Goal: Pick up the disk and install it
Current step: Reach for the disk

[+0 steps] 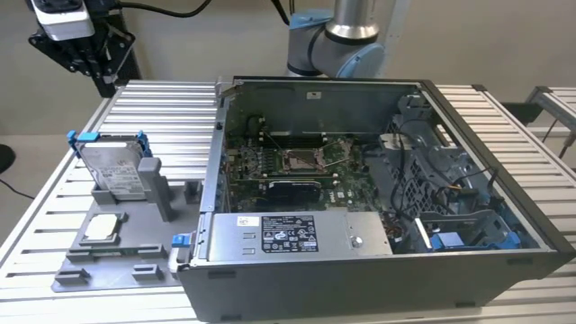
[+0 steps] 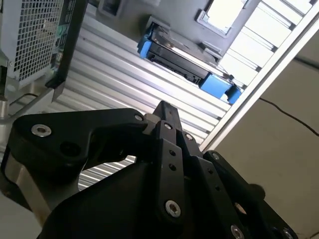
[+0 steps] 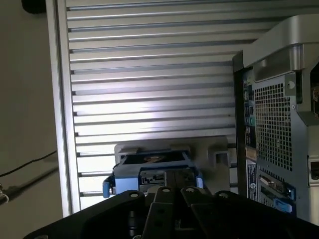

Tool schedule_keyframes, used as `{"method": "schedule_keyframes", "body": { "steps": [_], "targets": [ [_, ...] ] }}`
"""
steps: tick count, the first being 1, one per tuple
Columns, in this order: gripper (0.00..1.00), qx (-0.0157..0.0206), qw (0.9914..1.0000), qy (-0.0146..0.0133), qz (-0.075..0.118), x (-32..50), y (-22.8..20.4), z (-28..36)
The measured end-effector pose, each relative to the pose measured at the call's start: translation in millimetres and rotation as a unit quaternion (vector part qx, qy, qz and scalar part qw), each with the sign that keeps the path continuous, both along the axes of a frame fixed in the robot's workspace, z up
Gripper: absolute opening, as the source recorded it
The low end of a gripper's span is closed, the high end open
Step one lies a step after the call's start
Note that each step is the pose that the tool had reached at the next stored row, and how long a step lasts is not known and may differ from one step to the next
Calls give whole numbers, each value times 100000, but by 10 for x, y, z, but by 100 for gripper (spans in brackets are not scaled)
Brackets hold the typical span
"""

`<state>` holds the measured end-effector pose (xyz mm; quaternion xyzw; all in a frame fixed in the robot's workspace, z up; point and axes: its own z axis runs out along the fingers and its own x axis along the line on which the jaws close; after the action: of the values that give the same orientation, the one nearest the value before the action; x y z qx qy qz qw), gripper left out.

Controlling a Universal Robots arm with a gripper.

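Jaws, pressed together on nothing, hide part of the disk [image 3: 149,159] in the first wrist view.

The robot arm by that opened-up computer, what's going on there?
The robot arm has the job of fitting the disk into the open computer case. At this moment the disk stands upright in a grey holder on the slatted table, on the exterior view's left of the case. The gripper faces the disk but is apart from it, so nothing is picked up yet.
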<state>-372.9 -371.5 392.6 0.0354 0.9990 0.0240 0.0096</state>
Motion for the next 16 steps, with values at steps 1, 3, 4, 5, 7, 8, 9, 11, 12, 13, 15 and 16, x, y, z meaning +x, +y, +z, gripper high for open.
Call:
{"method": "schedule_keyframes", "body": {
  "steps": [1,3,4,5,7,8,9,11,12,13,15,16],
  "targets": [
    [0,-1,100000,2,-1,-38,-10,0],
    [0,1,100000,-2,-3,-109,-37,0],
    [0,1,100000,-1,-4,-146,-55,0],
    [0,-2,100000,1,7,-178,-78,0],
    [0,1,100000,3,-3,-230,-118,0],
    [0,-2,100000,3,-4,-244,-133,0],
    [0,0,100000,-2,-2,-253,-144,-1],
    [0,-2,100000,1,-2,-266,-165,-1],
    [0,-2,100000,3,-3,-271,-175,-1],
    [0,0,100000,2,-3,-279,-188,-1],
    [0,-2,100000,5,0,-296,-214,-1],
    [0,0,100000,1,-3,-305,-225,-2]
  ]
}}
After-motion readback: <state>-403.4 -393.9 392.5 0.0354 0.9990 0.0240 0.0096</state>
